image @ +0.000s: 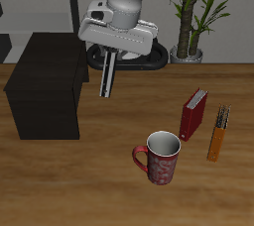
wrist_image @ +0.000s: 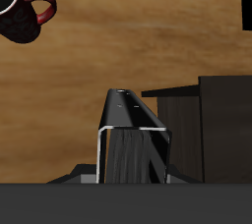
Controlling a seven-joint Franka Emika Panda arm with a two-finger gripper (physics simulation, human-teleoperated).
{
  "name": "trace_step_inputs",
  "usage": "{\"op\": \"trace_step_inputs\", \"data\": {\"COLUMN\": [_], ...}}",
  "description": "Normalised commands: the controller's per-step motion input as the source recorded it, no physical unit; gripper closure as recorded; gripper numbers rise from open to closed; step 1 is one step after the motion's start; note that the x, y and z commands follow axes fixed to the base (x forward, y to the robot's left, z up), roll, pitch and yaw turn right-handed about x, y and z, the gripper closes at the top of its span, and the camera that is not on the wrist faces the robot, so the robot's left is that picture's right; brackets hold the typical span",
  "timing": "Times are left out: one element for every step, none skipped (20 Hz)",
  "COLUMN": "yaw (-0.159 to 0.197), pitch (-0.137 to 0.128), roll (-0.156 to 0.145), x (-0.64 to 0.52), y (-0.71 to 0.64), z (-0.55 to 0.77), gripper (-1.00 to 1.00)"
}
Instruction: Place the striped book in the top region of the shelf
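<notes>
The striped book [image: 108, 79] hangs upright in the air with my gripper [image: 107, 59] shut on its upper end. It is just beside the shelf [image: 45, 86], a dark boxy cabinet, close to its upper edge and not touching it. In the wrist view the striped book [wrist_image: 133, 135] runs out from between my fingers, with the shelf [wrist_image: 212, 120] right next to it over the wooden table.
A red mug [image: 159, 158] with a white inside stands near the table's front edge; it also shows in the wrist view as the mug [wrist_image: 22, 12]. A red book [image: 193, 114] and a slim orange book [image: 217, 136] stand beside it. A potted plant [image: 193, 12] is behind.
</notes>
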Motion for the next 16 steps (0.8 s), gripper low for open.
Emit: {"op": "trace_step_inputs", "data": {"yaw": [0.015, -0.041, 0.001, 0.026, 0.053, -0.037, 0.02, 0.111, 0.019, 0.0, 0.063, 0.0, -0.027, 0.025, 0.0, 0.034], "pitch": [0.031, 0.082, 0.033, 0.062, 0.002, 0.061, 0.069, 0.0, 0.059, 0.0, 0.003, 0.0, 0.082, -0.019, 0.0, 0.011], "roll": [0.006, -0.008, -0.024, -0.032, -0.11, -0.09, 0.071, -0.067, -0.021, 0.0, -0.03, 0.0, -0.066, -0.059, 0.0, -0.044], "x": [-0.06, 0.01, 0.02, -0.02, 0.01, 0.0, -0.01, -0.07, -0.07, 0.0, -0.18, 0.0, -0.08, -0.1, 0.03, -0.07], "y": [0.33, 0.17, -0.02, 0.33, -0.01, -0.1, 0.33, 0.04, 0.13, 0.0, 0.32, 0.0, 0.11, 0.2, -0.1, 0.35], "z": [-0.17, -0.24, -0.07, -0.32, -0.12, -0.14, -0.22, -0.16, -0.18, 0.0, -0.15, 0.0, -0.07, -0.01, 0.02, 0.02], "gripper": [1.0, 1.0, 1.0, 1.0, 1.0, 1.0, 1.0, 1.0, 1.0, 1.0, 1.0, 1.0, 1.0, 1.0, 1.0, 1.0]}}
